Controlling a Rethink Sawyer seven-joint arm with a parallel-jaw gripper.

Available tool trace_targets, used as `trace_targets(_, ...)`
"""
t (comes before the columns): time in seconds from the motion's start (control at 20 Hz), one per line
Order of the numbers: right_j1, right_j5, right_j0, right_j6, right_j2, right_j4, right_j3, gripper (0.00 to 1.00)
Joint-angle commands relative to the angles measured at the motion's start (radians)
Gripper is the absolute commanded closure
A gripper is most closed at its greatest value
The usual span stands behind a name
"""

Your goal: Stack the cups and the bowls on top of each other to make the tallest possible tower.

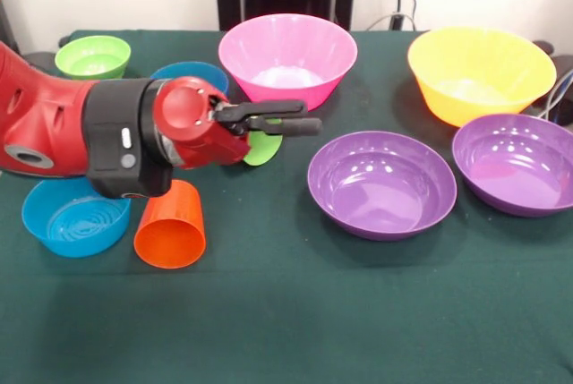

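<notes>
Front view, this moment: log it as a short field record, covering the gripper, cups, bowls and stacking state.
gripper: pointing sideways above the table, fingers wide apart, holding nothing visible
orange cup: on its side, mouth toward camera
green cup: mostly hidden behind the gripper
purple bowls: and, upright, side by side
pink bowl: upright
yellow bowl: upright
small green bowl: upright
small blue bowl: upright
stacking: none visible

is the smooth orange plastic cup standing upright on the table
No, the smooth orange plastic cup lies on its side on the green tablecloth, its open mouth turned toward the camera.
</notes>
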Motion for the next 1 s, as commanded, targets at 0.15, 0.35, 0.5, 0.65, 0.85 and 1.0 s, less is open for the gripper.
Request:
trace_targets(0.15, -0.048, 0.274, 0.047, -0.142, -0.185, 0.071, 0.133, 0.00)
trace_targets(0.35, -0.056, 0.364, 0.057, -0.132, -0.250, 0.125, 0.169, 0.00)
trace_targets(0.5, -0.052, 0.433, 0.066, -0.134, -0.295, 0.160, 0.187, 0.00)
trace_targets(0.65, -0.047, 0.481, 0.078, -0.145, -0.339, 0.190, 0.211, 0.00)
trace_targets(0.85, -0.029, 0.546, 0.107, -0.121, -0.386, 0.211, 0.214, 0.00)
trace_targets(1.0, 0.002, 0.537, 0.126, -0.103, -0.384, 0.201, 0.168, 0.00)
